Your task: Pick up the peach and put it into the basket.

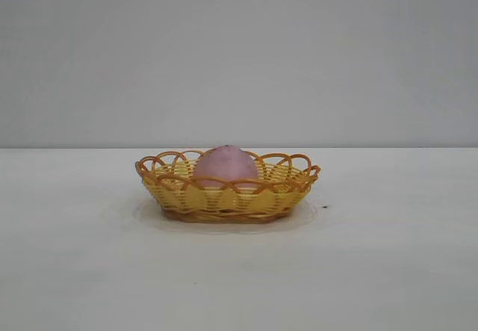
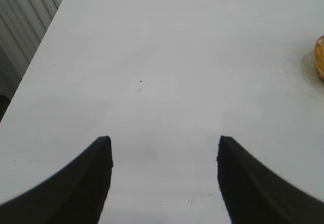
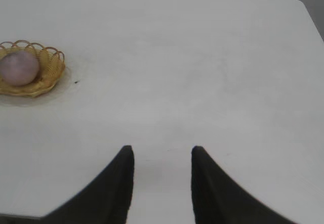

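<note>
The dull pink peach (image 1: 225, 165) lies inside the yellow wicker basket (image 1: 172, 189) with the orange-brown looped rim, at the middle of the white table. The right wrist view shows the peach (image 3: 19, 67) in the basket (image 3: 50, 72) far off. Only an edge of the basket (image 2: 320, 57) shows in the left wrist view. My left gripper (image 2: 164, 143) is open and empty over bare table, far from the basket. My right gripper (image 3: 162, 150) is open and empty over bare table, also far from it. Neither gripper shows in the exterior view.
The white table (image 1: 373, 271) stretches around the basket. A small dark speck (image 1: 326, 207) lies right of the basket. A table edge and ribbed grey panels (image 2: 23, 27) show in the left wrist view. The table's rounded corner (image 3: 304, 4) shows in the right wrist view.
</note>
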You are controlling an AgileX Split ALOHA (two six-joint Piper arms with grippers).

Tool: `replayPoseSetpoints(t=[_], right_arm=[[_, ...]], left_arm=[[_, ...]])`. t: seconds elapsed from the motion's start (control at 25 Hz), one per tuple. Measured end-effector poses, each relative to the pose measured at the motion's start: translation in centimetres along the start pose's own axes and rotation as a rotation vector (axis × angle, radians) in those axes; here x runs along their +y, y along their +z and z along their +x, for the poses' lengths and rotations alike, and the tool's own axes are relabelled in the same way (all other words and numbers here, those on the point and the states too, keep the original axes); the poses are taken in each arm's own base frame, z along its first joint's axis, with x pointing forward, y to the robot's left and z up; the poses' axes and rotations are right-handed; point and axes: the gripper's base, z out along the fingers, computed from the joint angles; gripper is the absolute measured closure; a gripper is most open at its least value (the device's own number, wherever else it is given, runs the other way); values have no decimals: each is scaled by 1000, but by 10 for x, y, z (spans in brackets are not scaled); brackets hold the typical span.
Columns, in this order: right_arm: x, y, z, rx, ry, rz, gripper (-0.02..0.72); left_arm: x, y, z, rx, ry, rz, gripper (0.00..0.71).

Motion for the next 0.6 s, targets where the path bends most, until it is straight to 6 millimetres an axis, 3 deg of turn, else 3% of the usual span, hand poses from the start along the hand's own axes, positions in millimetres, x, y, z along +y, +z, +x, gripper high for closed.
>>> replayPoseSetpoints(t=[0.6], right_arm=[[0, 0, 1, 3, -4, -7, 441]], left_arm=[[0, 0, 0, 0, 0, 0, 274]])
